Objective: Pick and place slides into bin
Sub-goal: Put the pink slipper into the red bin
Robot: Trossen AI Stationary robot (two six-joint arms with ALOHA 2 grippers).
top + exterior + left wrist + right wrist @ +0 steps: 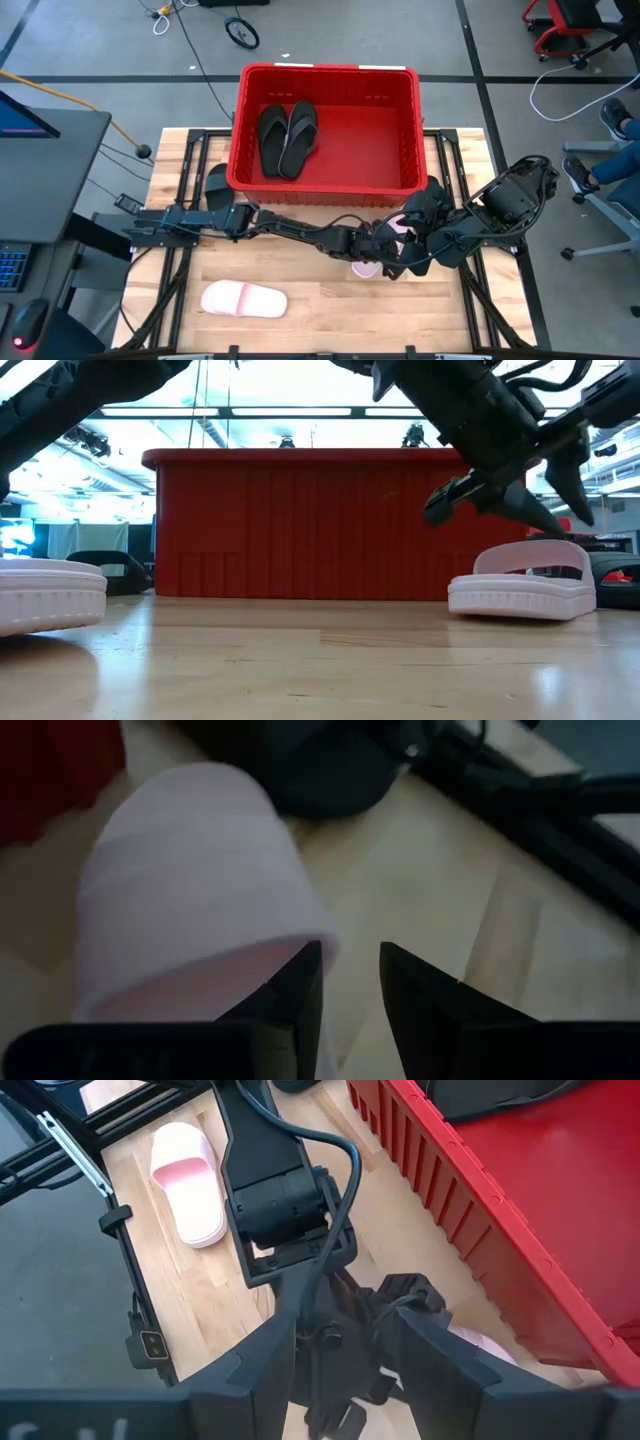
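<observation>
A pale pink slide (368, 266) lies sole down on the wooden table in front of the red bin (325, 178), mostly hidden under both grippers; it also shows in the low view (520, 592). My left gripper (350, 990) is over it, slightly open, beside the strap (190, 890). My right gripper (355, 1360) is open just behind the left wrist, touching nothing. A second pink slide (243, 300) lies at the near left. Two black slides (288, 138) lie in the bin. My left gripper has one finger (295, 990) at the edge of the pink slide's strap (250, 935), coming at it slanting from above. Bare table shows in the gap between the fingers. I cannot tell whether the finger touches the strap. The slide rests flat on the table.
A black slide (216, 184) lies on the table left of the bin, and another dark slide (434, 190) lies at the bin's right side. The two arms crowd together in front of the bin. Bare wood lies along the near edge (340, 320).
</observation>
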